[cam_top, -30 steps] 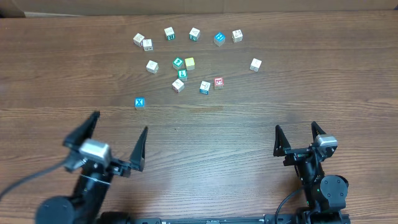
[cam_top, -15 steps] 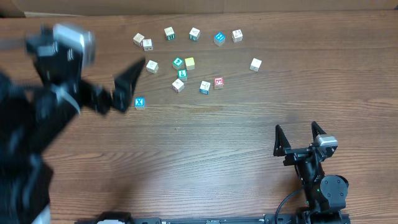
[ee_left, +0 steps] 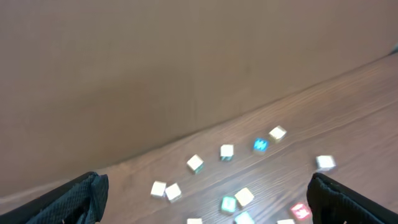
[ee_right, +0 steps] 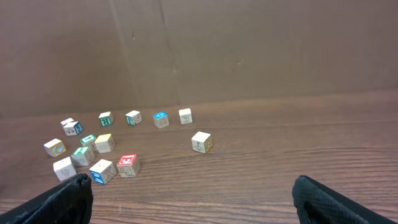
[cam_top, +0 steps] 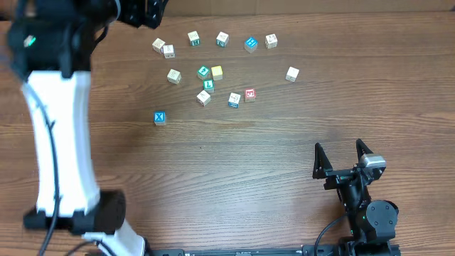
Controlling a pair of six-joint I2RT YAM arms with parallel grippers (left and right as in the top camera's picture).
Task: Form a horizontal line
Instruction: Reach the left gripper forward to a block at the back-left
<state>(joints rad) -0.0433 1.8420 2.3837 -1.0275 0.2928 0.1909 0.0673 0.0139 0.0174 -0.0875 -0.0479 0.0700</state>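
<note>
The left claw [ee_left: 206, 180] is hovering over the far left of the table [cam_top: 284, 178], jaws gaping wide and holding nothing. The right claw [cam_top: 338, 146] is sitting near the front right, likewise spread wide and empty. The cubes are lying scattered mid-table, not in a row. The green cube with a white mark [cam_top: 204, 71] is sitting just beside a yellow cube [cam_top: 217, 72]. The green "L" cube [cam_top: 208, 85] is lying just nearer, the white cube [cam_top: 203, 97] nearer again, and the red-faced cube [cam_top: 249, 94] off to the right. The blue "X" cube [cam_top: 159, 118] is lying apart, leftward.

Other cubes on your wooden desk [cam_top: 284, 156]
You see the blue "X" cube [cam_top: 159, 118] alone at the left, the plain yellow cube [cam_top: 217, 72] farther back among the group.
</note>
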